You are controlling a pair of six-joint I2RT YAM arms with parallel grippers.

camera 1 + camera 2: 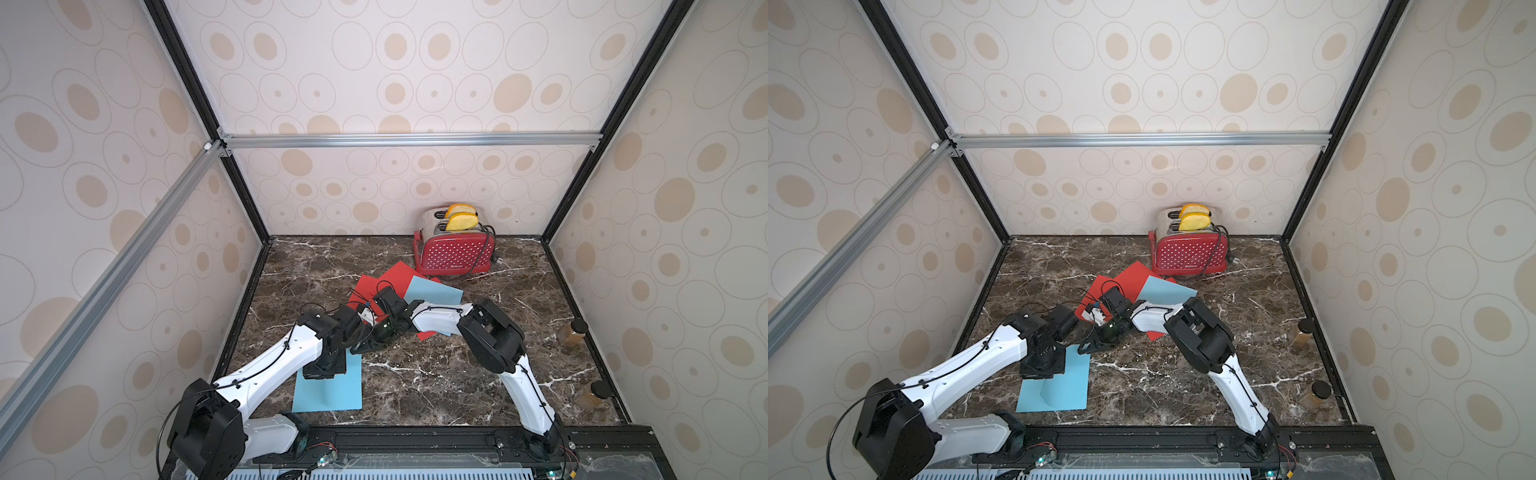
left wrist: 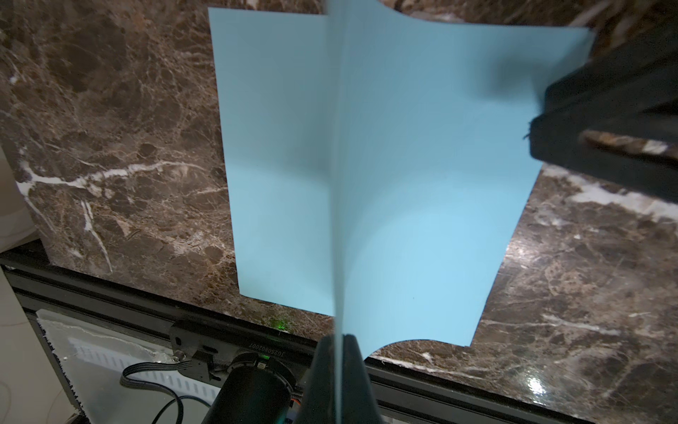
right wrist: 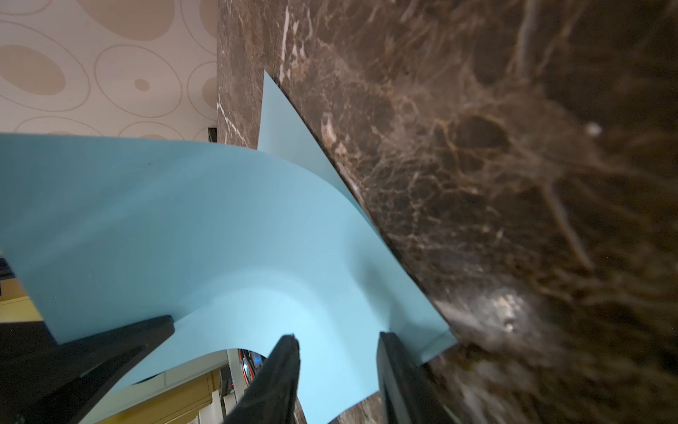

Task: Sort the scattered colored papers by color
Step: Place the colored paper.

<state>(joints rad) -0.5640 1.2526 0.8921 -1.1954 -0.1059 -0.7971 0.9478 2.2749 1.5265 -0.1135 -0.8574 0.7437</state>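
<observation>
Pinching the edge of a curled blue sheet (image 2: pixel 422 165), the left gripper (image 2: pixel 339 341) was clamped on it at the table's (image 1: pixel 436 374) 7 o'clock, above a flat blue sheet (image 2: pixel 275 147). The right gripper (image 3: pixel 339 339), jaws apart, stood at the curled sheet's edge. Red sheets (image 1: pixel 399 276) and a third blue sheet (image 1: pixel 434 291) overlapped near centre, toward the toaster (image 1: pixel 455 253) at 1 o'clock.

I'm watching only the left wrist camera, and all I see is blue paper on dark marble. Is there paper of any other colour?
Observer: Yes, red papers lie farther back, a blue sheet overlapping them.
Operator: What's the black shape at my picture's edge?
Observer: The right gripper; both top views show it reaching across from the right.
Operator: Anything besides paper?
Observer: A red dotted toaster stands behind the papers.
</observation>
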